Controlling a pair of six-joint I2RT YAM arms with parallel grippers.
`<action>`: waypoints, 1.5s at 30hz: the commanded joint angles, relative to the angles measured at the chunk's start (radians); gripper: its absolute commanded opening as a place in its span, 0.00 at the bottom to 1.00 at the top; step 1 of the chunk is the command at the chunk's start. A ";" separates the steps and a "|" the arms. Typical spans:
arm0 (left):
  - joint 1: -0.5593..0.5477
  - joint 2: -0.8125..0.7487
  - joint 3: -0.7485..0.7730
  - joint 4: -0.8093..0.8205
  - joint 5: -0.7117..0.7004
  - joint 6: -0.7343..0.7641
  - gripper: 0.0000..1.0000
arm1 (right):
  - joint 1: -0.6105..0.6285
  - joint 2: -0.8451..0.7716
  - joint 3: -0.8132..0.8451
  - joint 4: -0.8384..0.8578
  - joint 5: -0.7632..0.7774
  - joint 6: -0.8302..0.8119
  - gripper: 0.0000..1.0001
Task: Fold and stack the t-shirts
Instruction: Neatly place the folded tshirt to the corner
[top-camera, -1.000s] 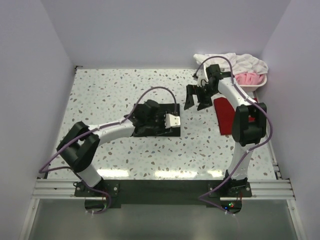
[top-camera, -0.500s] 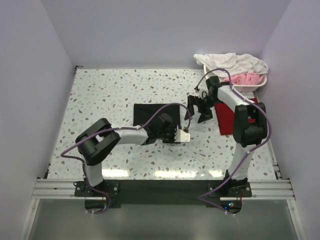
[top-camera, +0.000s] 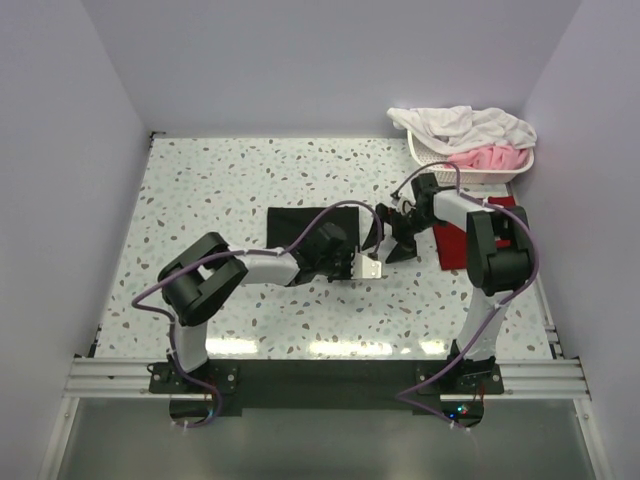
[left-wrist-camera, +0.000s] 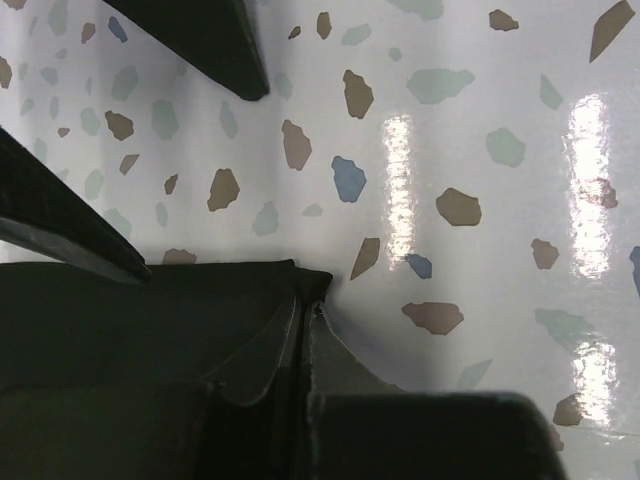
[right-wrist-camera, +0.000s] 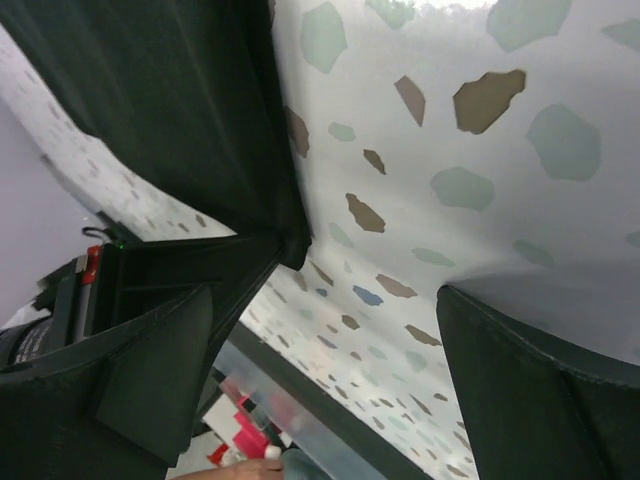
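Left gripper (left-wrist-camera: 303, 312) pressed together, pinching the 4 o'clock corner of the black t-shirt (top-camera: 300, 222) at the centre of the table (top-camera: 200, 190). Right gripper (top-camera: 392, 232) spread wide just beside that shirt's 3 o'clock edge; dark red t-shirt (top-camera: 450, 245) lies further toward 3 o'clock

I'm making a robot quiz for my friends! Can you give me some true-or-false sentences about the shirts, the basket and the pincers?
1. The black t-shirt lies on the speckled table. True.
2. The right pincer is shut tight. False: it is wide open.
3. The left pincer is shut on a corner of the black t-shirt. True.
4. The basket is empty. False: it holds white cloth and pink cloth.
5. The dark red t-shirt sits on the black one. False: it lies apart, by the right arm.
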 joint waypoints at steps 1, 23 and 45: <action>0.027 -0.046 0.039 0.014 0.056 -0.036 0.01 | -0.003 -0.035 -0.043 0.172 -0.089 0.149 0.98; 0.062 -0.107 0.105 -0.024 0.128 -0.135 0.00 | 0.071 0.124 -0.120 0.624 0.016 0.637 0.82; 0.103 -0.122 0.172 -0.128 0.139 -0.239 0.41 | 0.124 0.171 0.098 0.415 0.446 0.431 0.00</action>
